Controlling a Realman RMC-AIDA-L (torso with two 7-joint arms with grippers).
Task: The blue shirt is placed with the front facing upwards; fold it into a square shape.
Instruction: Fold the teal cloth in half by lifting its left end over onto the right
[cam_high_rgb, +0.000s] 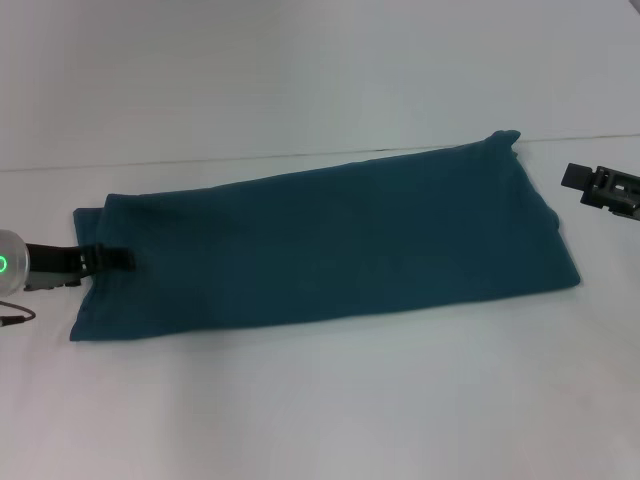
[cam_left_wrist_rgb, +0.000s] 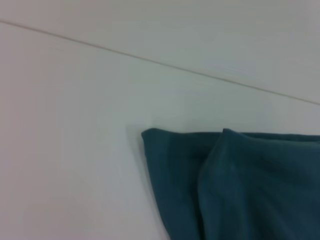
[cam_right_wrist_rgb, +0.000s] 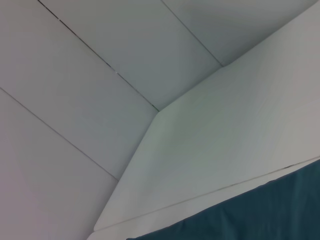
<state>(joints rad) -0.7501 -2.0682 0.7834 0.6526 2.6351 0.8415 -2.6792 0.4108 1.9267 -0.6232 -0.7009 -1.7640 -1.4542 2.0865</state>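
1. Head view: you'll see the blue shirt (cam_high_rgb: 320, 245) lying as a long folded band across the white table (cam_high_rgb: 320, 400). The left gripper (cam_high_rgb: 105, 260) sits at its left end, the right gripper (cam_high_rgb: 608, 190) just off its right end; the right one grips nothing, but whether the left one grips, I cannot tell.
2. Left wrist view: soft, limp layers; take the doubled corner (cam_left_wrist_rgb: 220, 145).
3. Right wrist view: only an edge shows; the print is hidden.

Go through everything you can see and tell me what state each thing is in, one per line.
blue shirt: folded into a long band lying flat across the table, print hidden
left gripper: at the shirt's left end, fingertips over the cloth
right gripper: off the shirt's right end, apart from it
table: white, bearing the shirt
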